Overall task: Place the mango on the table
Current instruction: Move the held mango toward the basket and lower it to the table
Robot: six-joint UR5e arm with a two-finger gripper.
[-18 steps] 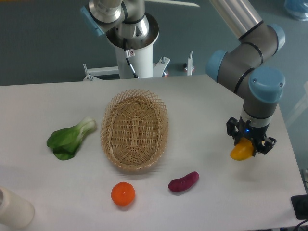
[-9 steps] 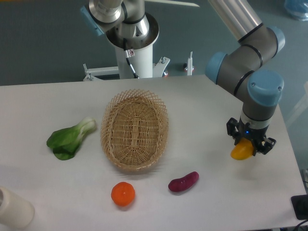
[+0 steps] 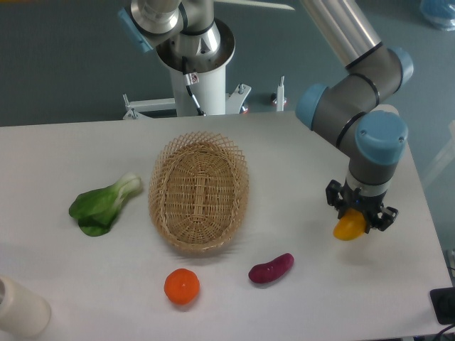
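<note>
Mango held in the jaws over the bench's right side

Mango (image 3: 348,227), one only, is held at about four o'clock above the white bench (image 3: 298,163), near the right edge. Its yellow-orange end pokes out below the gripper (image 3: 353,217), whose dark jaws are closed on it from either side; the fruit is clear of the surface.

Other things, one of each. A purple vegetable (image 3: 271,268) lies at roughly eight o'clock from the mango, well apart from it. A round orange fruit (image 3: 181,285) lies farther left at the front, at about six o'clock on the bench. An oval wicker basket (image 3: 198,192) sits in the middle, with nothing seen inside. A leafy green (image 3: 104,204) lies at nine o'clock, just beside the basket's left rim. A pale cylinder (image 3: 20,308) shows at the front left corner. Nothing stands between the mango and the surface beneath it.

The arm (image 3: 352,78) comes in from the upper right, bends at its grey and blue joints, and points the wrist straight down over the mango.
</note>
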